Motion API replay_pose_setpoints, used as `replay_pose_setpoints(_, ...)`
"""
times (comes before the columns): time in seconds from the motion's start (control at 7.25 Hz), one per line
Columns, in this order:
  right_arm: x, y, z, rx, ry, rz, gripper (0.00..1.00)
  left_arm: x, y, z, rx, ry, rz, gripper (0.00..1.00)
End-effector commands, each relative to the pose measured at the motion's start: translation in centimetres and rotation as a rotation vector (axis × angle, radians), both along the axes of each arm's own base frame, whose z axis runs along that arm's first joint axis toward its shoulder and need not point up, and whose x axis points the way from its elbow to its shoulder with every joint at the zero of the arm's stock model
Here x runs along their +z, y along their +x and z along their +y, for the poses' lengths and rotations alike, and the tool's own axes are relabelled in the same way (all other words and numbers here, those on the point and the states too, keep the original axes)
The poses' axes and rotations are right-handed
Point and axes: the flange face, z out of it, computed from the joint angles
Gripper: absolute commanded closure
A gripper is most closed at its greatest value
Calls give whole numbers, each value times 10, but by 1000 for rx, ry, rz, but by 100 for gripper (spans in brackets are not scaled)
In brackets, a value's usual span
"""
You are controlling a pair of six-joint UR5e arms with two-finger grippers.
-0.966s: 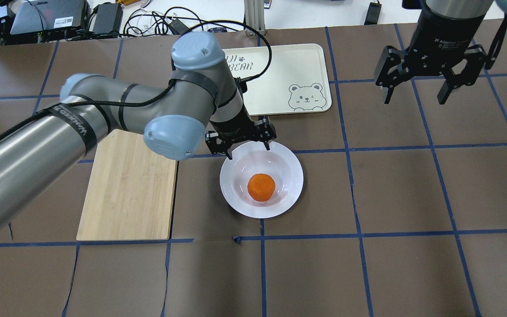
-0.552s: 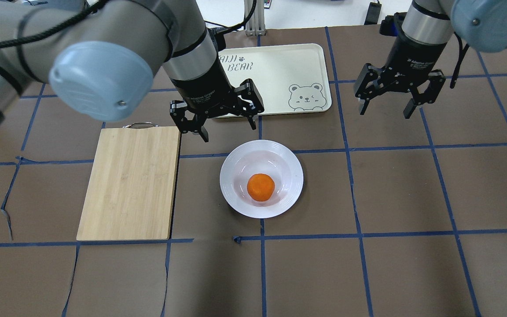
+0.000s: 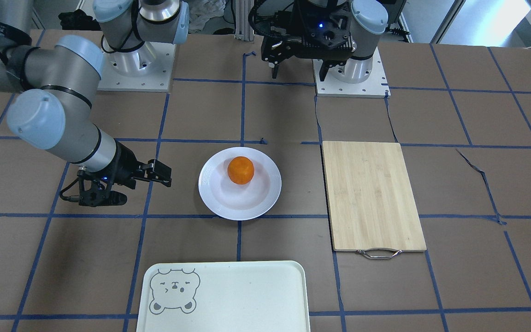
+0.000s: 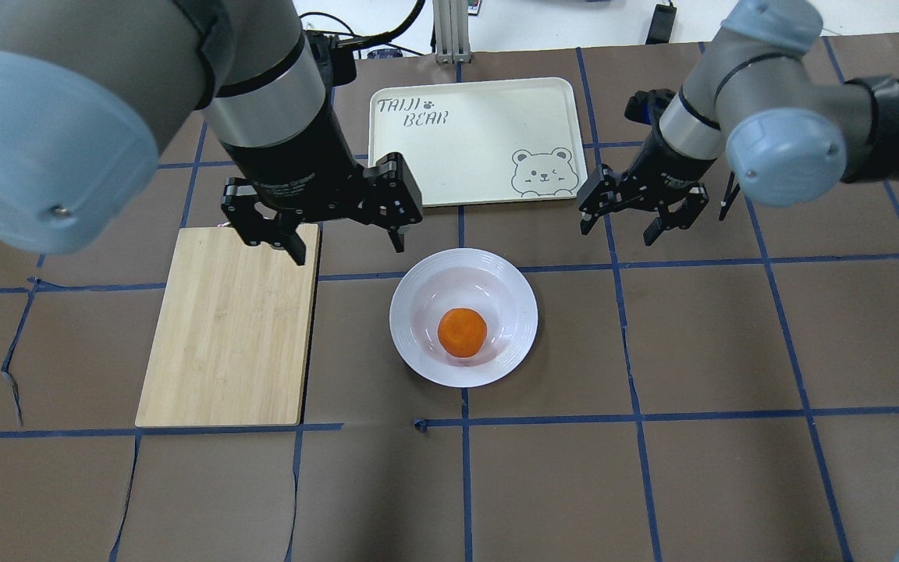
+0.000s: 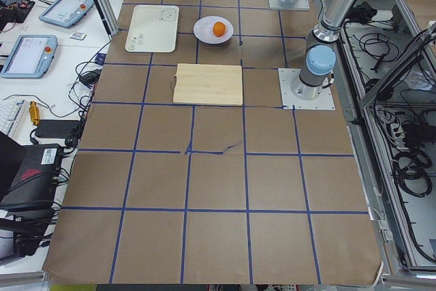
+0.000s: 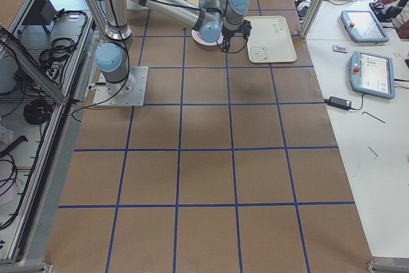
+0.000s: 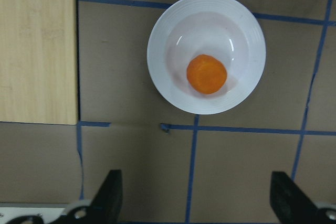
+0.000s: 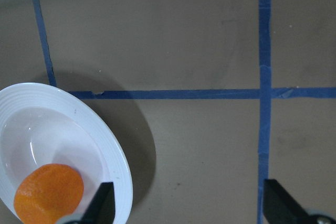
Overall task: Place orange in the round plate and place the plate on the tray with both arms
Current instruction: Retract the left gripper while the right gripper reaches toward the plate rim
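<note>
Orange (image 4: 462, 332) sits in round plate (image 4: 418, 351); both arms' fingers (image 4: 396, 234) spread, seemingly raised.

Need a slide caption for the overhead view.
Orange sits in the round plate; both open grippers, left and right, hover clear, tray empty.

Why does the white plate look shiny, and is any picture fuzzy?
In the left wrist view, the round plate shows small bright glints from the lights beside the orange. In the right wrist view, the plate casts a dark shadow on the table. In the overhead view, the near left arm looks slightly soft.
</note>
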Motion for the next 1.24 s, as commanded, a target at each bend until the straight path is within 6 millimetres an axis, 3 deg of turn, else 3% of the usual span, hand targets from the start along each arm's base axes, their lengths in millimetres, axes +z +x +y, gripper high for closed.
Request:
replay_pose_setpoints(0.0,-49,15,8,32,-39,-140,0,8,70,-35,44,-75,-4,0)
replay_pose_setpoints(0.28,-82,38,10,72,-94,-193,0,8,75,-39,24,-89,-5,0)
replay_pose_setpoints(0.41,-90,59,19,112,-109,-196,0,8,75,-39,25,-89,-5,0)
replay_pose_setpoints(0.69,-95,67,25,127,-136,-195,2,8,75,-38,15,-89,-5,0)
replay_pose_setpoints(0.97,-94,92,33,182,-149,-197,23,15,75,-37,16,-97,-7,0)
replay_pose_setpoints(1.1,-94,94,34,185,-152,-197,26,13,75,-38,16,-94,-6,0)
